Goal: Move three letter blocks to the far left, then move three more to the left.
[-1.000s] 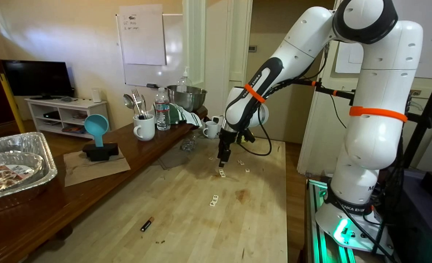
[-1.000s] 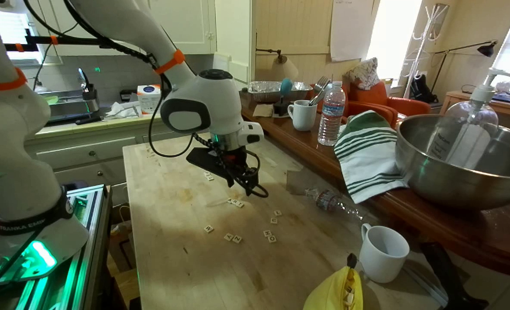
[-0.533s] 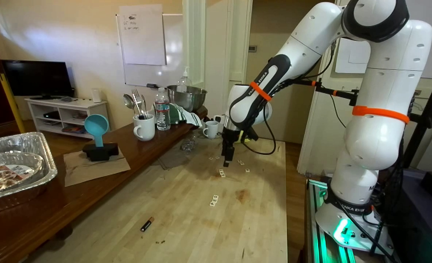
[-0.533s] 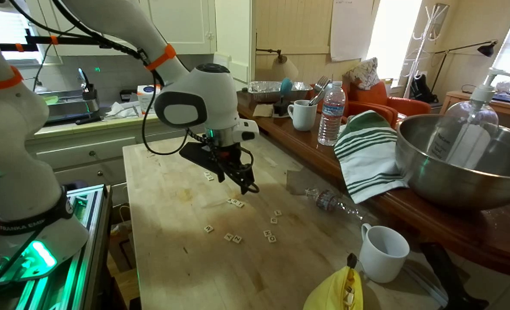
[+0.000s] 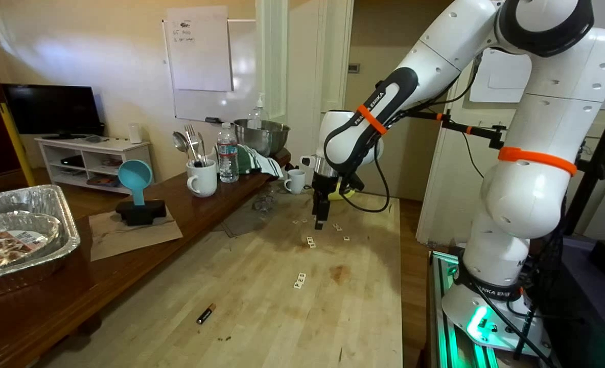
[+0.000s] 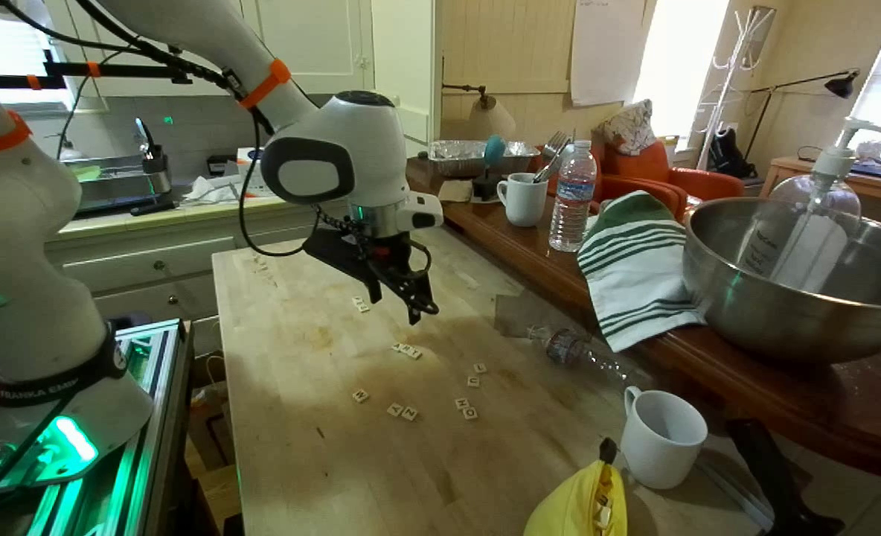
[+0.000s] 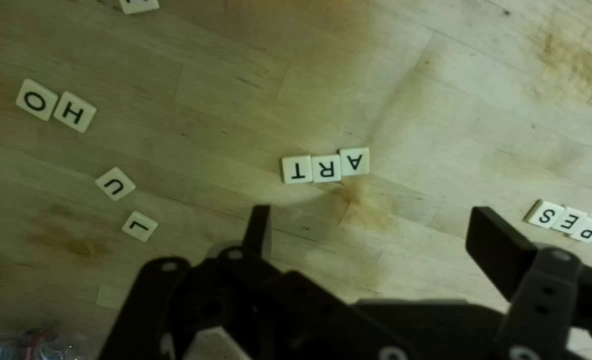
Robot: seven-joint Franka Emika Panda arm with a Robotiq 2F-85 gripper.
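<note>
Several small pale letter blocks lie flat on the wooden table. A row reading A, R, T (image 7: 326, 168) lies just beyond my fingers in the wrist view; it also shows in both exterior views (image 5: 310, 242) (image 6: 406, 351). A row of P, E, S (image 7: 566, 221) lies beyond my right-hand finger, and in an exterior view (image 5: 299, 280). O and H (image 7: 56, 105), U (image 7: 115, 183) and L (image 7: 140, 226) lie at the left of the wrist view. A touching pair (image 6: 402, 412) and a single block (image 6: 360, 396) lie apart. My gripper (image 7: 371, 209) is open, empty and above the table.
A battery (image 5: 206, 314) lies on the table. A clear plastic bottle (image 6: 574, 348) lies by the raised wooden ledge (image 5: 180, 225). A white mug (image 6: 664, 438) and a yellow pouch (image 6: 582, 502) stand at one end. The ledge holds a metal bowl (image 6: 798, 313) and a foil tray (image 5: 62, 230).
My gripper has risen and shifted a little, rightward in an exterior view and leftward in an exterior view facing the other way. The letter blocks have not moved.
</note>
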